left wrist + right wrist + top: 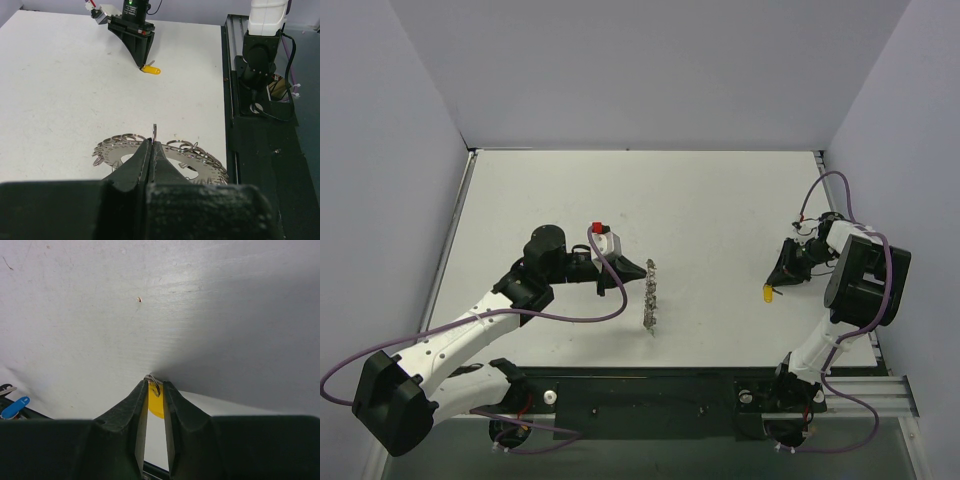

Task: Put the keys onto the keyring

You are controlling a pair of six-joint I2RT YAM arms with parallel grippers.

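Note:
The keyring (pixel 649 297) is a large silvery disc with small split rings along its rim. It hangs on edge in the air above the table's middle. My left gripper (pixel 648 268) is shut on its upper rim. In the left wrist view the jaws (pixel 151 142) pinch a thin upright ring above the keyring (pixel 200 162). My right gripper (pixel 773 282) points down at the yellow key (pixel 768 293) on the table at the right. Its fingers (pixel 155 386) are part open around the yellow head (pixel 156 404) and its small wire loop. A blue key (pixel 15 406) lies at the lower left of the right wrist view. The green key is out of view.
The black mounting rail (pixel 650 390) runs along the near table edge, with the right arm's base (pixel 260 50) on it. Grey walls enclose the white table (pixel 700 200) on three sides. The right gripper (pixel 141 60) and yellow key (pixel 151 70) show far across in the left wrist view.

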